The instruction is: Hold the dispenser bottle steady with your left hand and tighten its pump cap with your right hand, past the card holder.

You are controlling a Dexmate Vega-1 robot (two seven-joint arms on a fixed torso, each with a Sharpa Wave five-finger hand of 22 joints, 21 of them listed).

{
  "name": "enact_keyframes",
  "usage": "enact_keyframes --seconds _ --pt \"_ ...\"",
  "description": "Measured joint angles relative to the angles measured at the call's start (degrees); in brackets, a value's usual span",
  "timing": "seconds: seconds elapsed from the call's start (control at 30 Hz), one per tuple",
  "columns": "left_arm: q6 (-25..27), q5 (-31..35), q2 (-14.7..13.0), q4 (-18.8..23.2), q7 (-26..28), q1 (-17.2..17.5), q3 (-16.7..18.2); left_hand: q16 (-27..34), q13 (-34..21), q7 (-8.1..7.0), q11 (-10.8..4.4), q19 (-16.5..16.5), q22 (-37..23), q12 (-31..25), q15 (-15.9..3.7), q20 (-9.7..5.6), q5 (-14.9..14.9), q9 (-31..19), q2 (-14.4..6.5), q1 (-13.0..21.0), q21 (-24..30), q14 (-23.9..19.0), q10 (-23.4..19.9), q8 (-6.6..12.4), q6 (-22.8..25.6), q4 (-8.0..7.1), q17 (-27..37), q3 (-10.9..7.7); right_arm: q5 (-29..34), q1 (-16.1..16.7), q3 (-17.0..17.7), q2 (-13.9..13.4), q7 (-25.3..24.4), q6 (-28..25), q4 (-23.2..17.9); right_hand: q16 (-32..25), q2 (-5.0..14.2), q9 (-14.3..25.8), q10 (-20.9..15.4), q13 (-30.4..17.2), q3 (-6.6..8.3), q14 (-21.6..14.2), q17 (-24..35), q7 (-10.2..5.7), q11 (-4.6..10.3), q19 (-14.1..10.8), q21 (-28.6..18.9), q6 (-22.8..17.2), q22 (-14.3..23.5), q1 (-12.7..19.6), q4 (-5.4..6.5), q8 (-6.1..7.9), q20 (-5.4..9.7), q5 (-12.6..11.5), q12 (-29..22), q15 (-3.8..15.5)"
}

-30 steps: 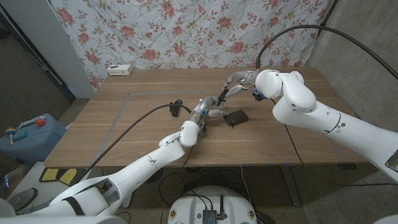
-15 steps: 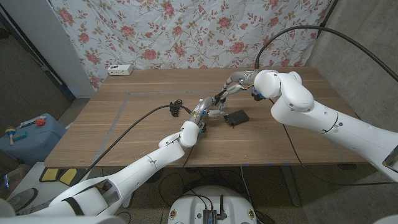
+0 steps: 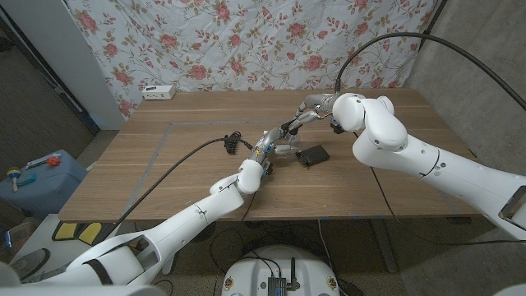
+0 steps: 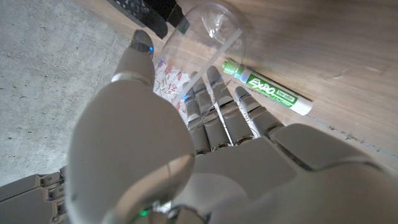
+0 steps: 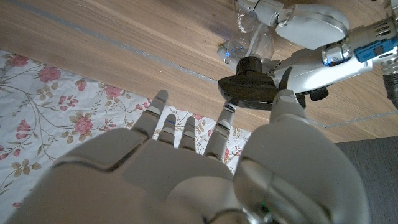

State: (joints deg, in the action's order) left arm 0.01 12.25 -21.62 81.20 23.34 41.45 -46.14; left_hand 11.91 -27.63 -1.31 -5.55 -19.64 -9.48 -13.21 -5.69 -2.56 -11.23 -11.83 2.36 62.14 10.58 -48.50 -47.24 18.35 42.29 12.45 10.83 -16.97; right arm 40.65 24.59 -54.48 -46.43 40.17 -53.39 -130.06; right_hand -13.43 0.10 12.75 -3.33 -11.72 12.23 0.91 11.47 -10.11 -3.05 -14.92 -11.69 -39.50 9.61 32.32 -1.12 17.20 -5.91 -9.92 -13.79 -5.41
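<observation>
A clear dispenser bottle with a black pump cap stands at the table's middle. My left hand grips the bottle from its left, fingers wrapped around the body. My right hand reaches in from the far right. Its thumb and a finger sit on either side of the pump head, closing on it. The black card holder lies flat just right of the bottle, under my right hand.
A green marker lies on the wood beside the bottle. A black cable runs over the table along my left arm. A white box sits at the back left edge. The flowered curtain hangs behind.
My right arm has swung a little to the left and its fingertips have edged along the pump cap. The bottle, my left hand and the card holder have stayed put.
</observation>
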Motion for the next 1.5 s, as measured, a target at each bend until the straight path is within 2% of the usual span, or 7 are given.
enact_keyframes --seconds 0.1,0.27,0.37,0.97,1.07,1.17,1.5 --pt "-0.1 0.0 0.0 0.0 0.0 0.0 0.0 -0.2 0.0 0.0 0.0 0.0 0.0 0.0 -0.01 0.0 0.0 0.0 0.0 0.0 0.0 0.0 0.0 -0.01 0.0 0.0 0.0 0.0 0.0 -0.1 -0.5 0.3 0.0 0.0 0.2 0.0 -0.22 -0.1 -1.1 0.0 0.0 -0.9 0.0 -0.12 -0.15 -1.0 0.0 -0.7 0.0 -0.2 0.0 0.0 -0.22 0.0 -0.3 0.3" --pt "-0.2 0.0 0.3 -0.8 0.0 -0.5 -0.1 -0.1 0.0 0.0 0.0 0.0 0.0 0.0 -0.01 0.0 0.0 0.0 0.0 0.0 0.0 -0.3 0.0 -0.05 0.0 0.0 0.0 0.0 4.4 0.0 -1.1 0.9 -0.5 -2.1 0.4 -0.2 -0.08 -0.4 -2.5 0.0 -0.23 -2.1 0.0 0.3 -0.31 -2.0 0.0 -2.1 0.0 -0.4 -0.24 0.43 -0.06 0.0 -0.6 0.65" --pt "-0.3 -0.1 0.3 -0.9 0.0 -0.6 -0.1 0.2 0.0 0.28 -0.12 0.0 0.0 0.0 -0.04 0.0 0.0 0.0 0.0 0.0 0.0 -0.3 -0.1 -0.06 0.3 0.0 0.1 0.0 4.4 0.4 -1.2 1.2 -0.5 -2.1 0.5 -0.4 0.23 -0.4 -3.6 0.0 -0.23 -3.1 0.0 1.91 -0.32 -2.8 0.0 -4.4 0.0 -1.1 -0.24 0.66 0.1 0.0 -0.9 1.01" --pt "-0.4 0.2 0.4 -1.0 0.5 -0.8 -0.1 0.2 -0.1 0.29 -0.19 0.0 0.0 0.2 -0.06 0.0 0.0 0.0 0.0 0.0 0.0 -0.3 -0.2 -0.11 0.3 0.0 0.3 0.0 8.5 2.7 0.0 2.7 -2.9 -1.7 0.9 -1.0 0.0 -0.8 -8.2 0.3 -0.61 -6.7 -0.3 2.24 -0.23 -5.6 0.0 -8.3 0.0 -1.5 -1.13 2.21 0.65 0.0 -1.5 2.34" --pt "-0.4 0.2 0.4 -1.0 0.6 -0.9 -0.1 0.2 -0.1 0.28 -0.19 0.0 0.0 0.2 -0.06 0.0 0.0 0.0 0.0 0.0 0.0 -0.3 -0.2 -0.11 0.3 0.0 0.3 0.0 9.0 3.0 0.1 3.1 -3.0 -1.6 1.0 -1.0 0.23 -0.9 -9.2 0.3 -0.69 -7.3 -0.3 2.55 0.01 -6.1 0.0 -8.6 0.0 -1.7 -1.2 2.55 0.77 0.0 -1.5 2.71" --pt "-0.4 0.3 0.4 -0.9 0.7 -0.9 0.0 0.2 -0.1 0.29 -0.19 0.0 0.0 0.2 -0.07 0.0 0.0 0.0 0.0 0.0 0.0 -0.3 -0.2 -0.18 0.3 0.0 0.3 0.0 10.3 3.3 0.2 3.5 -3.1 -1.6 1.2 -1.1 0.23 -1.0 -10.1 0.3 -0.52 -7.8 -0.3 3.89 -0.31 -6.7 0.0 -11.8 0.0 -1.7 -1.36 2.55 0.75 0.0 -1.7 2.86" --pt "-0.5 0.3 0.5 -0.9 0.9 -1.0 0.1 0.0 -0.1 0.28 -0.19 0.0 0.0 0.2 -0.16 0.0 0.0 0.1 0.0 0.0 0.0 -0.2 -0.2 -0.29 0.3 0.18 0.5 -0.18 14.0 4.2 0.3 5.0 -2.9 -2.1 1.7 -1.4 0.39 -1.2 -12.7 0.3 -0.21 -10.4 -0.6 4.04 -0.03 -8.0 0.0 -13.5 0.0 -1.9 -2.15 3.21 0.78 -0.3 -1.9 3.55"
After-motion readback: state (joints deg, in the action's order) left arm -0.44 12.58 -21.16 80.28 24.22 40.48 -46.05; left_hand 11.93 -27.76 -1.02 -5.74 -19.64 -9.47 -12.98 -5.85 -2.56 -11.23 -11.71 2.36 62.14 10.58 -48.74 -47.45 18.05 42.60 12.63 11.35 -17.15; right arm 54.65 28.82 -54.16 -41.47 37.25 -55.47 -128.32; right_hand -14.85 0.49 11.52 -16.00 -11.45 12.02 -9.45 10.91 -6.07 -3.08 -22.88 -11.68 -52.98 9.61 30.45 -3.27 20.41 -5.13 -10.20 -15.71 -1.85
